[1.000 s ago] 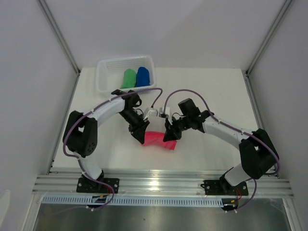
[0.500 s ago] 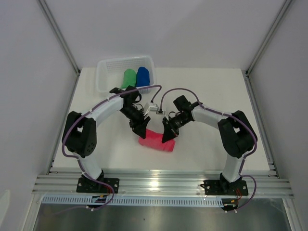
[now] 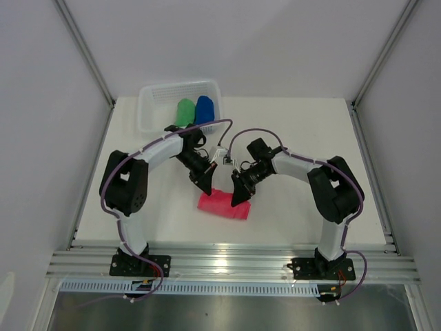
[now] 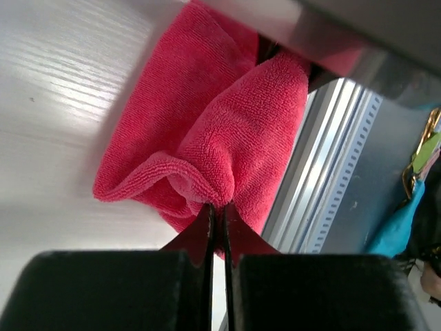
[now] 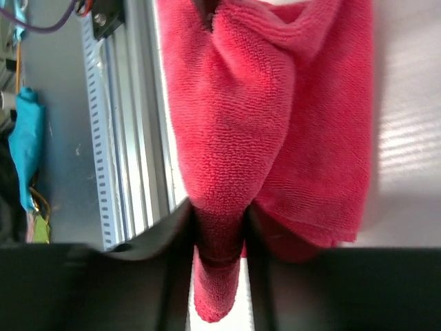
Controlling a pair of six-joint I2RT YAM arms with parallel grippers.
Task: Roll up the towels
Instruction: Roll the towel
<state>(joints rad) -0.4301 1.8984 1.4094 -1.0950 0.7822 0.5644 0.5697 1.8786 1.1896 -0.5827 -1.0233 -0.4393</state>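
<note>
The pink-red towel (image 3: pixel 222 204) lies folded on the white table, in front of both grippers. My left gripper (image 3: pixel 204 187) is shut on a fold at its far left edge; the left wrist view shows the cloth (image 4: pixel 220 138) pinched between the tips. My right gripper (image 3: pixel 238 198) is partly open around a thick fold at its far right edge; the towel (image 5: pixel 269 124) fills the right wrist view. The green towel (image 3: pixel 185 112) and the blue towel (image 3: pixel 205 108) sit rolled in the basket.
A white mesh basket (image 3: pixel 153 110) stands at the table's back left corner. An aluminium rail (image 3: pixel 234 265) runs along the near edge, below the towel.
Both grippers have moved only slightly, holding the pink-red towel. The towel has bunched into a shorter, thicker shape and shifted a little left.
</note>
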